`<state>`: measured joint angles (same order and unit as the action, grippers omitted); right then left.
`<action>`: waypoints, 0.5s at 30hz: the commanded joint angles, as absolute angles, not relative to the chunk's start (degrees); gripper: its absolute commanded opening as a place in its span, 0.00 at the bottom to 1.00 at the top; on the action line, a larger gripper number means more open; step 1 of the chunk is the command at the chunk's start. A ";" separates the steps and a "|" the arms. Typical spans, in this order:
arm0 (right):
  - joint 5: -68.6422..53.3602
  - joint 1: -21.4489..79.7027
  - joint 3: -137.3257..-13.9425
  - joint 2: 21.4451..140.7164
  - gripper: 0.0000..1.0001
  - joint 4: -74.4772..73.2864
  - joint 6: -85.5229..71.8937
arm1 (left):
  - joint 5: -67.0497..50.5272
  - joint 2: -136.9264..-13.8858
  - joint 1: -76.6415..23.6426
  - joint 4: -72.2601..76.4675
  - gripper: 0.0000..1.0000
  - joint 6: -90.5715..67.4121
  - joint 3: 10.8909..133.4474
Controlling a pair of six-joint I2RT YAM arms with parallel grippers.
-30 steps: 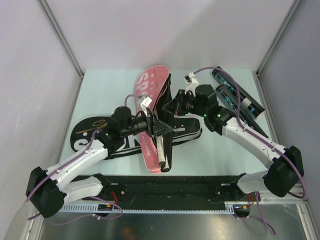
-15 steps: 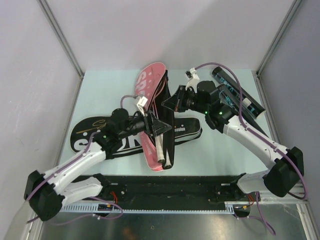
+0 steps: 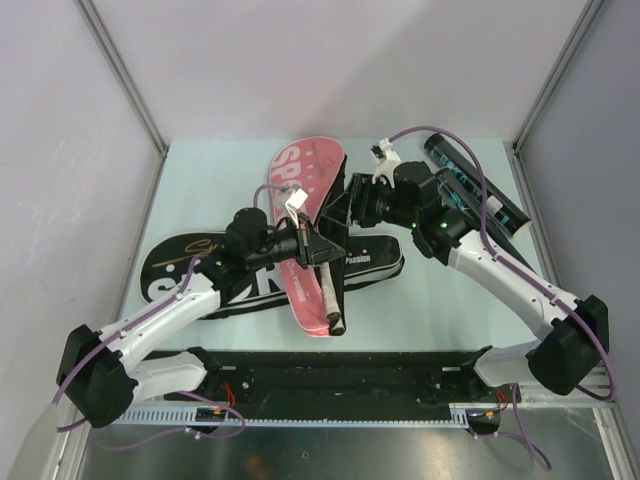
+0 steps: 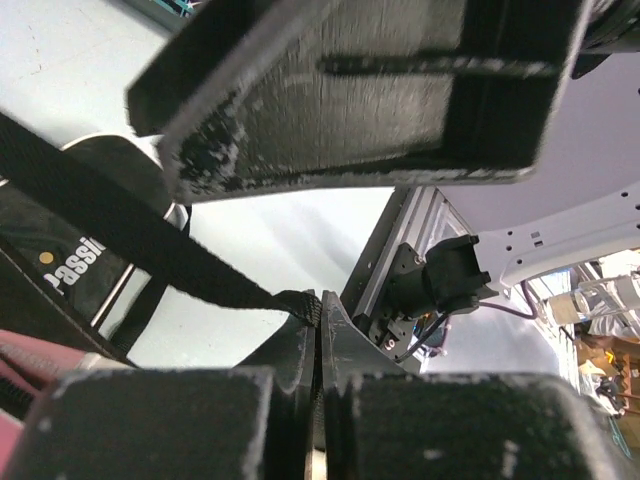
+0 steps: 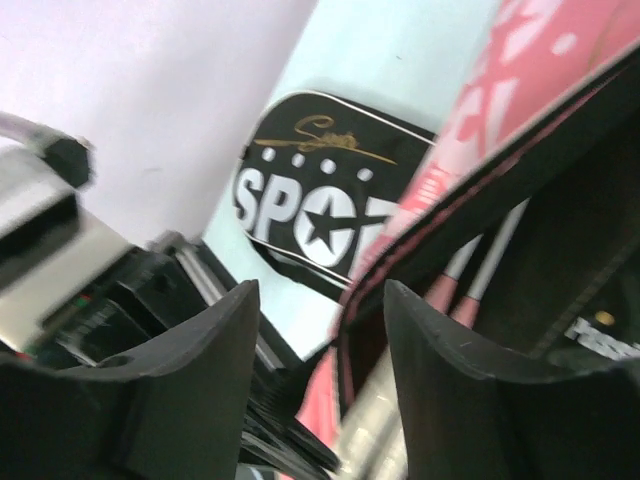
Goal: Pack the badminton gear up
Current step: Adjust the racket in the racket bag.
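The left arm (image 3: 160, 320) is stretching from its base at the near left corner up and rightwards toward the middle, with its wrist sitting high. The left gripper (image 3: 325, 246) is pointing right, and its fingers (image 4: 160, 425) are pressing flat against each other. The right arm (image 3: 510, 280) is bending in from the near right corner with its elbow raised. The right gripper (image 3: 342, 207) is pointing left, just beside the left one, and its fingers (image 5: 180, 400) are standing apart with a clear gap between them
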<state>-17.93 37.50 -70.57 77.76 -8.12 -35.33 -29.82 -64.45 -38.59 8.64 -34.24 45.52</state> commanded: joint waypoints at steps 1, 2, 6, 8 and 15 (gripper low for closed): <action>-14.33 35.52 -68.57 72.26 0.62 -13.97 -30.85 | -31.90 -61.44 -37.79 13.09 0.00 -33.84 47.99; -14.24 34.81 -64.38 70.59 0.68 -12.84 -31.37 | -31.99 -61.44 -37.71 13.70 0.00 -34.19 47.90; -15.21 32.17 -56.35 64.70 0.72 -13.09 -33.75 | -33.04 -63.01 -37.71 14.68 0.00 -35.15 48.60; -17.38 31.12 -51.10 63.28 0.72 -11.62 -35.76 | -33.57 -63.54 -37.79 14.68 0.00 -35.94 48.87; -26.81 35.67 -43.77 73.55 0.61 12.81 -51.31 | -34.89 -63.55 -37.71 14.77 0.00 -37.09 48.78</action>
<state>-21.96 31.97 -45.08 68.14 -3.70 -41.76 -32.80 -64.55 -38.06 9.30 -35.62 45.56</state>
